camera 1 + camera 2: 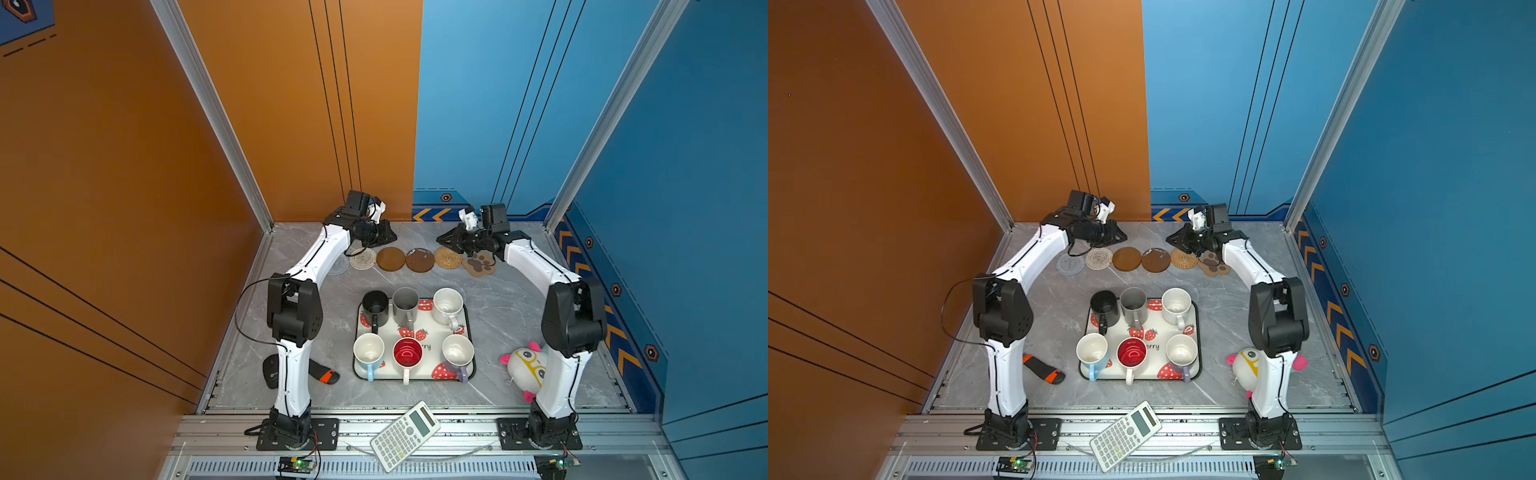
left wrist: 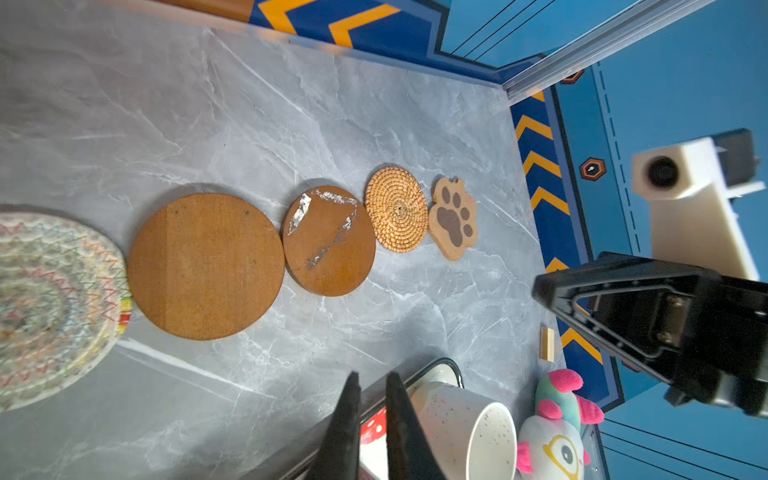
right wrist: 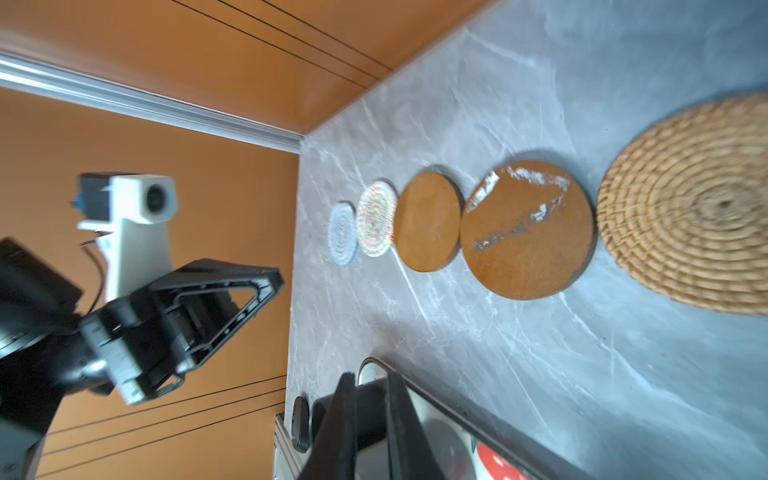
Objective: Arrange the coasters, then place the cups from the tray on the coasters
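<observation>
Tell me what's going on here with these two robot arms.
Six coasters lie in a row along the back of the table. All six mugs sit on the strawberry tray, none on a coaster yet. The left gripper and right gripper hover by the row, holding nothing.

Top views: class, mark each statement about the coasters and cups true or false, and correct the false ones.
1. Six coasters lie in a row beyond the tray. True.
2. The black cup stands on a coaster. False: the black cup stands on the tray.
3. The paw-shaped coaster ends the row on the right. True.
4. The red-lined cup sits in the tray's far row. False: the red-lined cup sits in the near row, in the middle.
</observation>
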`<state>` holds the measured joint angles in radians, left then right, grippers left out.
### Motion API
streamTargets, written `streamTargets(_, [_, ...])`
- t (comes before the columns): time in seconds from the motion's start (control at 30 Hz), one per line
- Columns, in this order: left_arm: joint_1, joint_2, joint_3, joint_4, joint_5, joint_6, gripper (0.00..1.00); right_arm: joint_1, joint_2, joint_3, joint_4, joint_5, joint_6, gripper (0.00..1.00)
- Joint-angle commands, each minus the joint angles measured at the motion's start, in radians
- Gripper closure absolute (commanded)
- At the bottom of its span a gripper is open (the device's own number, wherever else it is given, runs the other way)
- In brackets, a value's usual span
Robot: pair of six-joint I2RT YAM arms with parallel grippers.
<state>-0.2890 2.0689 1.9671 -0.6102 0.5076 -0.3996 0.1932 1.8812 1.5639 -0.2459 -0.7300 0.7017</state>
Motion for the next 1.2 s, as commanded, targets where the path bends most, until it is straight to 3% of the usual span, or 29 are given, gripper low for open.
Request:
streamTargets(0.0, [-0.015, -0.082, -0.053, -0.015, -0.066, 0.048, 0.85, -0.016, -0.097, -0.097, -0.048, 0.082, -0.069, 0.8])
streamTargets(0.17, [-0.058, -0.205, -0.166, 0.025, -0.154, 0.097, 0.85, 0.034, -0.287, -0.189, -0.212, 0.357, -0.225, 0.75])
streamTargets(0.33, [-0.079, -0.357, -0.365, 0.178, -0.202, 0.065, 0.85, 0.115, -0.488, -0.338, -0.19, 0.579, -0.283, 0.76])
streamTargets(0.4, [-0.074, -0.415, -0.45, 0.22, -0.271, 0.052, 0.85, 0.14, -0.577, -0.411, -0.151, 0.647, -0.287, 0.79])
streamTargets(0.63, [0.042, -0.526, -0.646, 0.208, -0.407, -0.013, 0.87, 0.153, -0.775, -0.54, -0.112, 0.721, -0.234, 0.84])
streamTargets(0.77, [0.126, -0.517, -0.714, 0.179, -0.459, -0.019, 0.89, 0.157, -0.785, -0.525, -0.132, 0.662, -0.25, 0.88])
streamTargets(0.93, [0.18, -0.385, -0.704, 0.16, -0.495, -0.043, 0.93, 0.164, -0.777, -0.516, -0.117, 0.647, -0.243, 0.88])
streamTargets(1.03, [0.207, -0.272, -0.667, 0.148, -0.461, -0.074, 1.0, 0.166, -0.783, -0.518, -0.117, 0.648, -0.239, 0.88])
streamTargets(1.17, [0.215, -0.164, -0.621, 0.148, -0.442, -0.096, 1.0, 0.165, -0.794, -0.52, -0.13, 0.659, -0.238, 0.88])
